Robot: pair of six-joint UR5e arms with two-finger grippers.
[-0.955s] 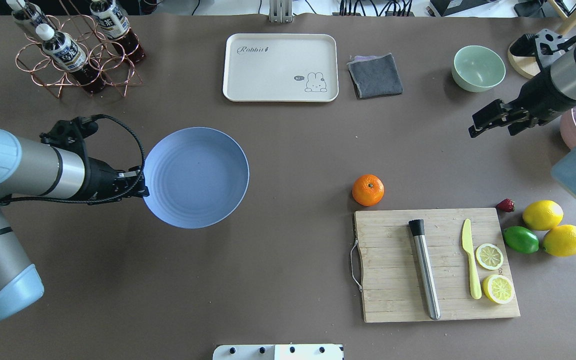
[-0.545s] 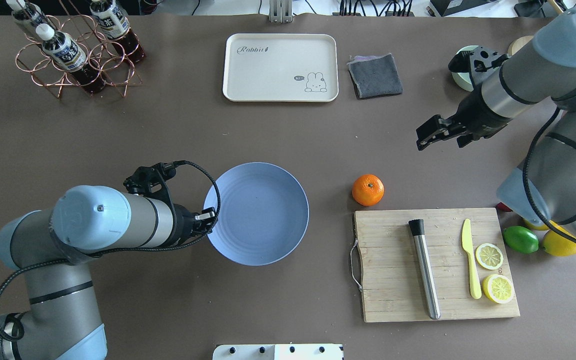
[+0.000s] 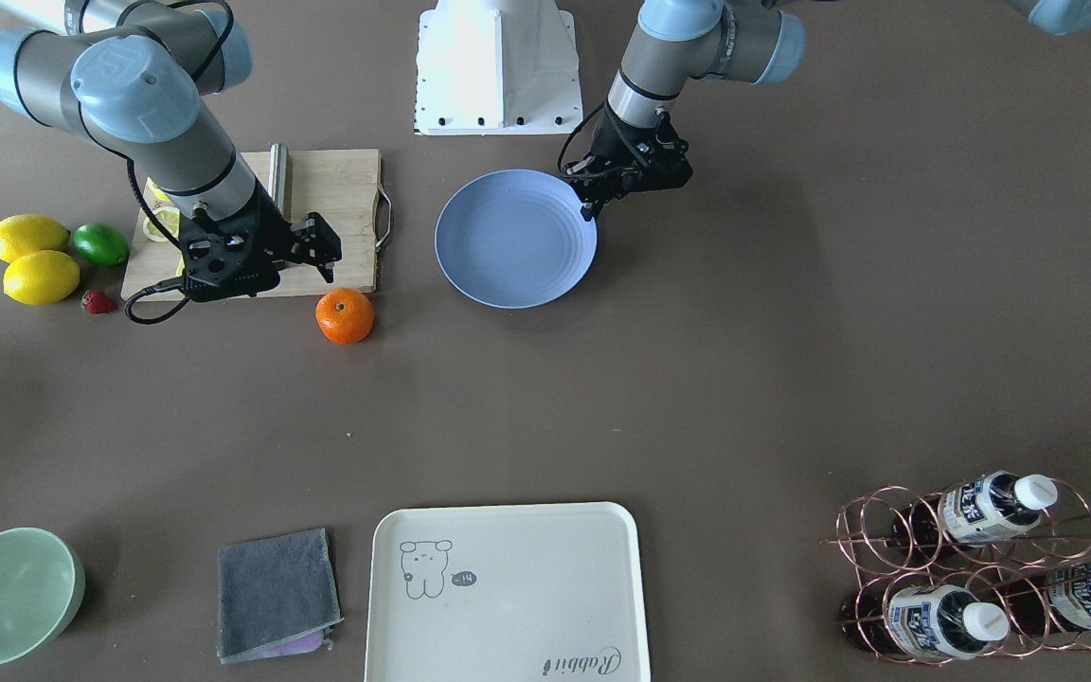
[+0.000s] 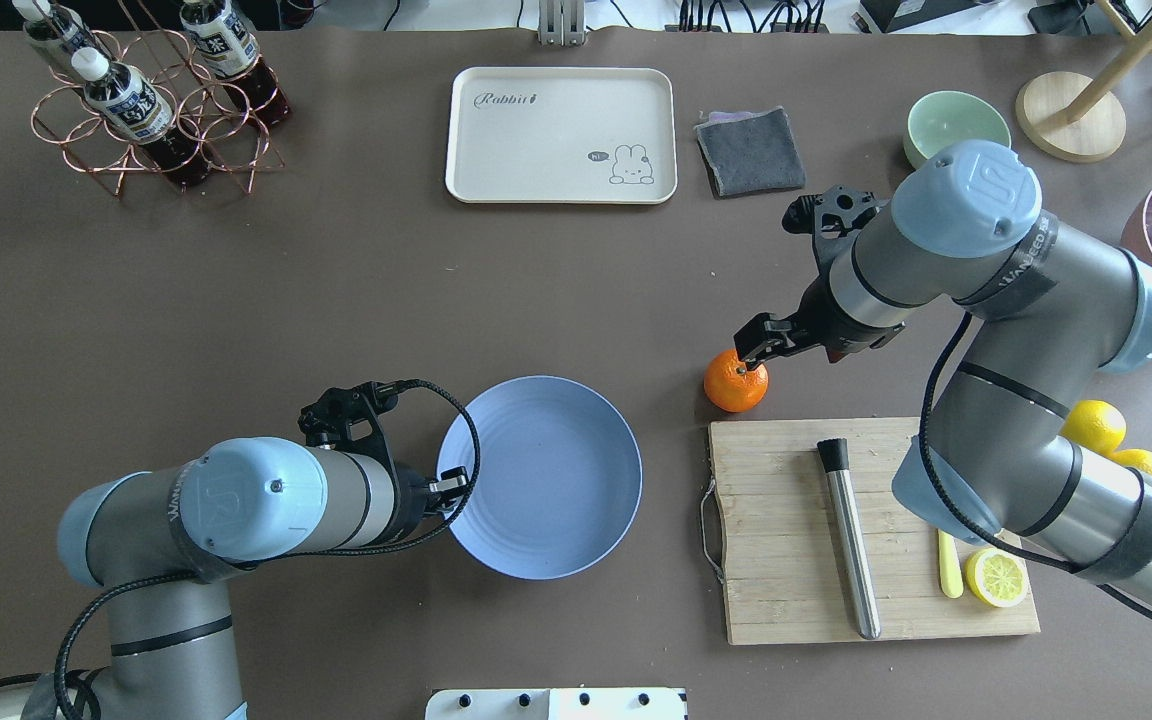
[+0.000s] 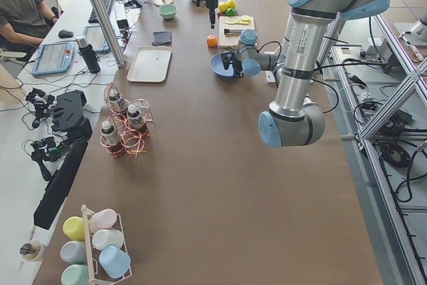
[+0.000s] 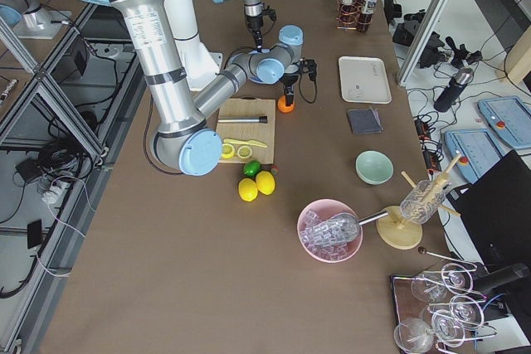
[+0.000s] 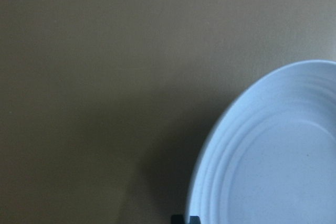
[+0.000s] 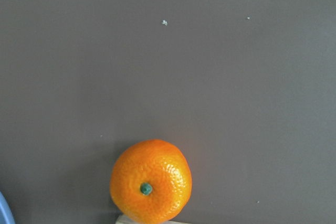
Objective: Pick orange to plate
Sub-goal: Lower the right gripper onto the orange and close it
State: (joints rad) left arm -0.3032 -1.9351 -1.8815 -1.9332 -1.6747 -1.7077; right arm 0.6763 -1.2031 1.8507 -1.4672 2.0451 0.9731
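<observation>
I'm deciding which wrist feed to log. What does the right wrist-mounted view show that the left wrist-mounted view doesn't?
Only the right wrist-mounted view shows the orange, low in the picture with its green stem dot facing the camera. Only the left wrist-mounted view shows much of the plate and its ringed rim, filling the lower right. Both show the brown table.

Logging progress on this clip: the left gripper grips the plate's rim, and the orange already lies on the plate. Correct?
Not quite. The left gripper does grip the plate at its rim, but the orange lies on the table beside the cutting board, not on the plate. The overhead exterior view shows it.
</observation>
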